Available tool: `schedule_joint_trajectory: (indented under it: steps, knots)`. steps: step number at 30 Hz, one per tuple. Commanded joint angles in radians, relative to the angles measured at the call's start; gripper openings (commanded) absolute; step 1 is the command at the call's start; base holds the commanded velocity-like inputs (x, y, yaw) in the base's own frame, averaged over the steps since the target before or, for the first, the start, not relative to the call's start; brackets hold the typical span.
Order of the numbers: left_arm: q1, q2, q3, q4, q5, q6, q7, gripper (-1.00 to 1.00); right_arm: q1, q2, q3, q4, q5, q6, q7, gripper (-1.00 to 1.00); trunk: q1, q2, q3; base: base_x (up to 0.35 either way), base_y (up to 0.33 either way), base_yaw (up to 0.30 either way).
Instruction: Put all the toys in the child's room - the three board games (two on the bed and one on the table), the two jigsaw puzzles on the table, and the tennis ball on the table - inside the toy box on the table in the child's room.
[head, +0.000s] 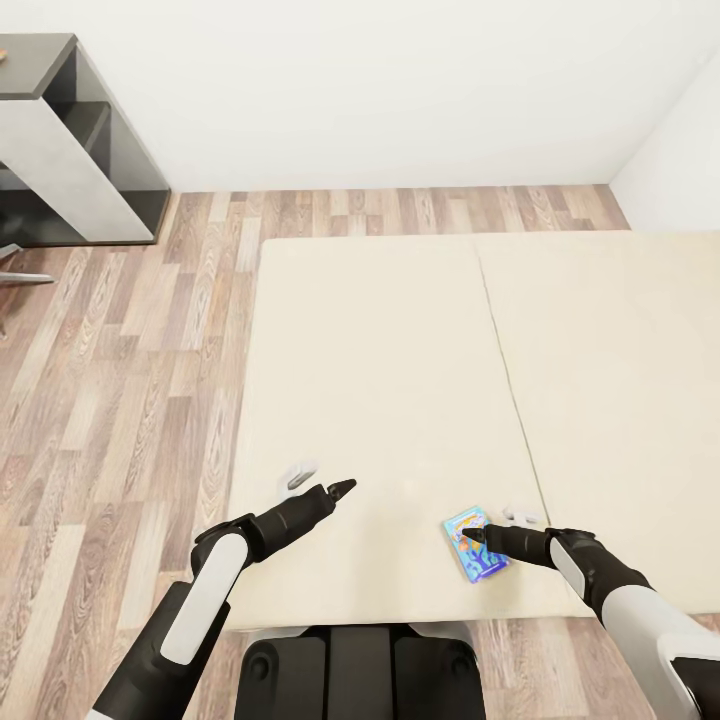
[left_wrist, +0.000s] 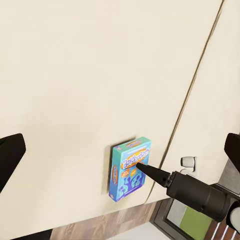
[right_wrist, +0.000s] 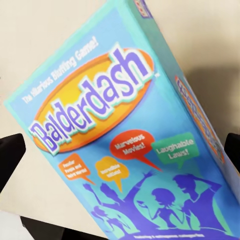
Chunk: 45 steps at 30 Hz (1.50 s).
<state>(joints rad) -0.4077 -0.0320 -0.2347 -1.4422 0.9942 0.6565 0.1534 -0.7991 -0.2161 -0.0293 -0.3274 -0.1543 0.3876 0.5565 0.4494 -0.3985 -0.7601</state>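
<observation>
Now | right gripper spread above blue board game | left gripper spread, empty

Both arms: white shell panels over glossy black joints. Forearms black, tapering into left gripper and right gripper with slim pointed black fingers. Base black, white trim, between arms.
</observation>
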Motion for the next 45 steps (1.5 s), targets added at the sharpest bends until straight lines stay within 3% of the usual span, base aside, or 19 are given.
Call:
schedule_joint_trajectory:
  steps: [1, 45]
  knots:
    - [0.000, 0.000, 0.000, -0.001, 0.011, 0.003, 0.009, 1.00, 0.000, 0.000, -0.003, -0.001, -0.008, 0.010, 0.001, 1.00, 0.001, -0.002, -0.001, 0.000, 0.043, 0.000]
    - [0.000, 0.000, 0.000, -0.001, 0.011, 0.003, 0.009, 1.00, 0.000, 0.000, 0.000, -0.001, -0.008, 0.011, 0.002, 1.00, 0.001, -0.002, -0.001, 0.000, 0.149, 0.000]
